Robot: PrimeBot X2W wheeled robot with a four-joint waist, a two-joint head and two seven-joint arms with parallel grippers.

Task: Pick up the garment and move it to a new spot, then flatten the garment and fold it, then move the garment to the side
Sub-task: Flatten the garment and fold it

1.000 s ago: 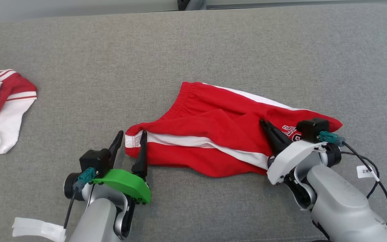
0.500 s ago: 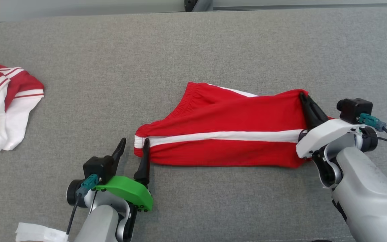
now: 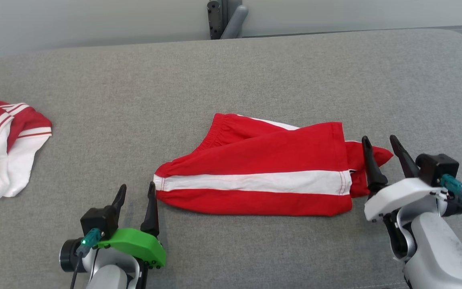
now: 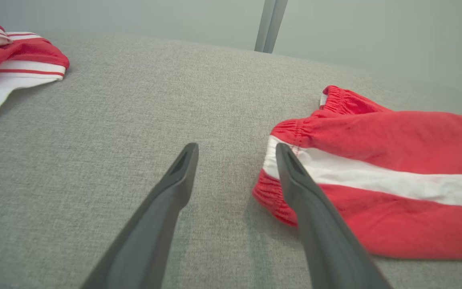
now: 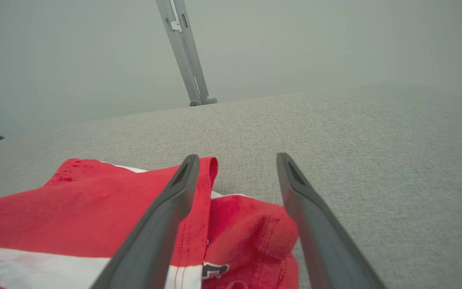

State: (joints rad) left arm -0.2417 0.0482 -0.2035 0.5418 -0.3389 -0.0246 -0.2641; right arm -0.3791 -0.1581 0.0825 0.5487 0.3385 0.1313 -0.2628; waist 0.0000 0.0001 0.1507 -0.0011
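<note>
The garment (image 3: 263,170), red shorts with a white side stripe, lies flat and folded lengthwise in the middle of the grey cushion, waistband to the left. My left gripper (image 3: 135,192) stands open just left of the waistband corner (image 4: 291,136), with its right finger (image 4: 295,176) at the cloth's edge. My right gripper (image 3: 380,139) is open above the garment's right end, where a red leg corner (image 5: 251,228) with dark lettering pokes out from under the top layer. Neither gripper holds anything.
A second red and white garment (image 3: 2,140) lies crumpled at the cushion's far left. A metal frame post (image 3: 225,18) rises behind the cushion's back edge. Bare grey fabric surrounds the shorts.
My right gripper pulled the shorts' leg end rightward, spreading the cloth out flat, then opened and let it go. The head camera tilted, shifting the whole picture. The left gripper stayed open by the waistband.
</note>
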